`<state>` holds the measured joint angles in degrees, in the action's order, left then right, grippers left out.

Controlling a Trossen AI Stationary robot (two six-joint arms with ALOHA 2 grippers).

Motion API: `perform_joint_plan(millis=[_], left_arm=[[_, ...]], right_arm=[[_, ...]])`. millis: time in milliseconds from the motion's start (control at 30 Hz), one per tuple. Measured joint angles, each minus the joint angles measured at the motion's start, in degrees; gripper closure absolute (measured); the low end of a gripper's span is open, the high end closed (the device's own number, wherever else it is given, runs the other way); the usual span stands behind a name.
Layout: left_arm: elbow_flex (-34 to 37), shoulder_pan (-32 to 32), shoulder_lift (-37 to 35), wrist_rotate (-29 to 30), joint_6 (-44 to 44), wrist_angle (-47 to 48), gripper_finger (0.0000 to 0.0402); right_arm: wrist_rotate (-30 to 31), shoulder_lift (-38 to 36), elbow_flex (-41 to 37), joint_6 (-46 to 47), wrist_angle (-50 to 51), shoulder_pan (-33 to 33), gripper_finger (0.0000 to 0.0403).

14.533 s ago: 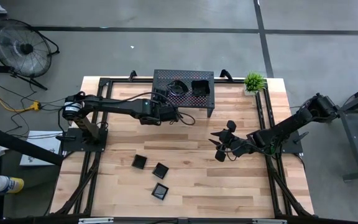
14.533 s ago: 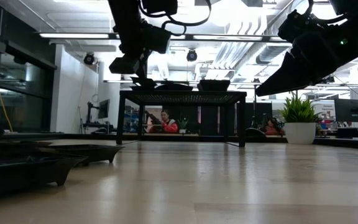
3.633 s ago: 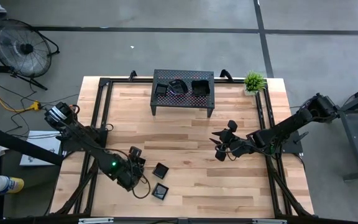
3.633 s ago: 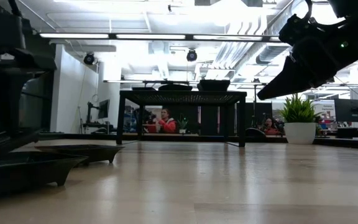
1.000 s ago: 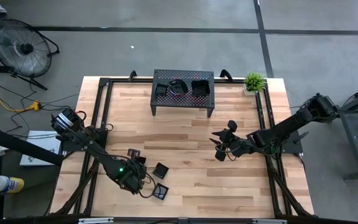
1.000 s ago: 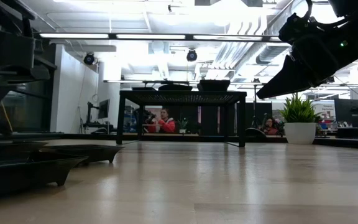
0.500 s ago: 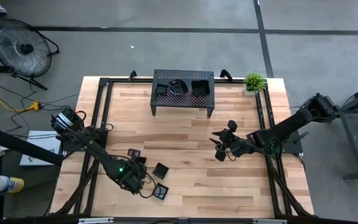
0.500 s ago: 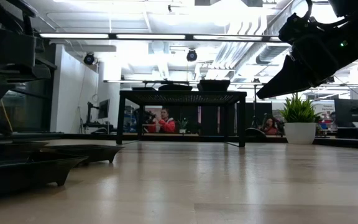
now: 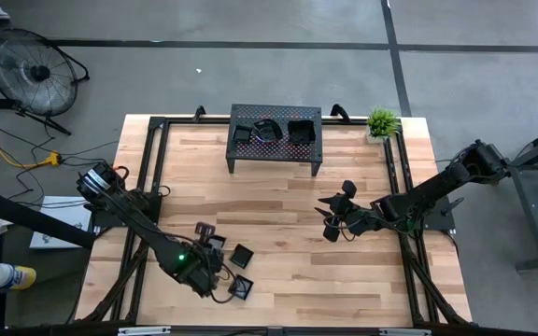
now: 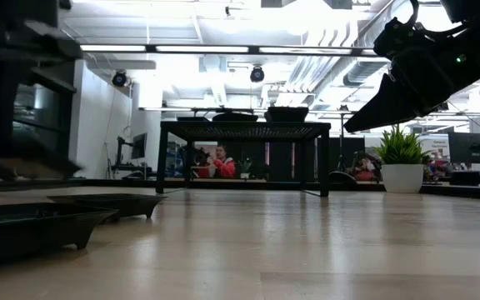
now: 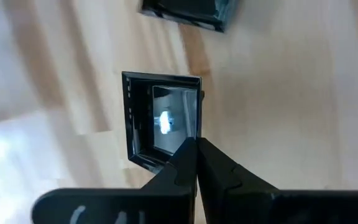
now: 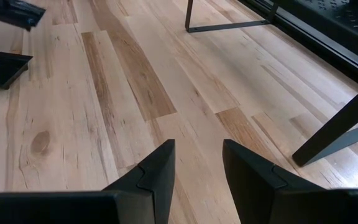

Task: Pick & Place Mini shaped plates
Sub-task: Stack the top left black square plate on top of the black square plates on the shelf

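Observation:
The mini shaped plates are small glossy black dishes. My left gripper (image 9: 211, 241) is over the table's near left part, shut on a square plate (image 11: 160, 118), which shows blurred above the wood in the low view (image 10: 27, 167). Two more plates (image 9: 241, 254) (image 9: 241, 287) rest on their bases on the table beside it. Three plates (image 9: 267, 130) sit on top of the black perforated rack (image 9: 276, 149) at the far edge. My right gripper (image 9: 330, 219) hangs open over the table's right middle, holding nothing. My left gripper pinches the square plate by its rim near one corner (image 11: 196, 124), the two fingers (image 11: 222, 168) shut together there and coming from above. The plate is lifted clear of the table and stays roughly level below the fingers.
A small potted plant (image 9: 381, 121) stands at the far right corner. The rack's legs (image 12: 328, 137) stand on the wood ahead of my right gripper (image 12: 194, 165). Bare wood lies between the rack and the near plates. People sit in the room beyond the table.
My left gripper, shut on the square plate, has risen from the table in the last half second and carried the plate clear of the wood. The two plates beside it have stayed in place.

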<state>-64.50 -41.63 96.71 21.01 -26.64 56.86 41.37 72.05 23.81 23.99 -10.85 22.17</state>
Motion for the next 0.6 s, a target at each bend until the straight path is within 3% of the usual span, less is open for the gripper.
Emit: perform_joint_plan(millis=[367,600], left_arm=[[-9.81,0.93,0.02,12.06,1.99,12.32,0.0401],[-13.65,5.85,0.06,17.72,9.71,14.9,0.0401]], right_arm=[[0.0,0.0,0.0,0.0,-0.11,0.02,0.0273],[0.02,0.0,0.0,0.0,-0.13,0.0,0.0273]])
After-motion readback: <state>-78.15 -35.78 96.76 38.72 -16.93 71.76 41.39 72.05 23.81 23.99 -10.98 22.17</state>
